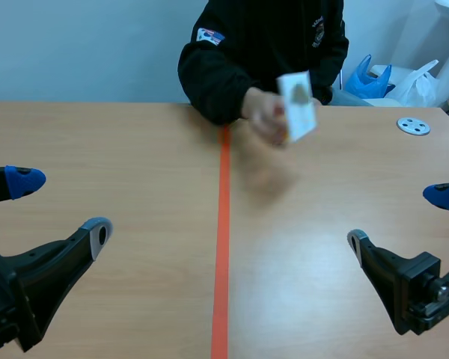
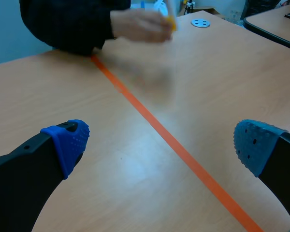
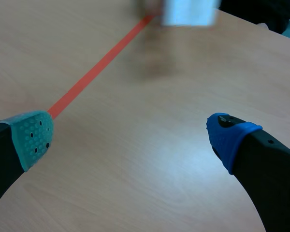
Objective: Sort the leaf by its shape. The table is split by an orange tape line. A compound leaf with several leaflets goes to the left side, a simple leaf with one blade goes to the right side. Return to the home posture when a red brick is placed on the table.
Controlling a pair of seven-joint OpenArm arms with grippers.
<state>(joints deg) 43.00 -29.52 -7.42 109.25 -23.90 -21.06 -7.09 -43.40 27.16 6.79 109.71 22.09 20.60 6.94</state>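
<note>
Left fingers (image 1: 19, 182) are spread wide, nothing between them, nothing touched. Right fingers (image 1: 443, 196) are the same: wide apart and bare, hanging low over the bench (image 1: 135, 149). One orange tape line (image 1: 222, 247) runs up the middle. At the far end one person's hand (image 1: 266, 116) holds one white card (image 1: 298, 105) above the bench, just right of the line. There's a small brownish leaf printed on it, too blurred to tell its shape. The card is well ahead of both sets of fingers. One grey disc (image 1: 413, 126) lies far right.
</note>
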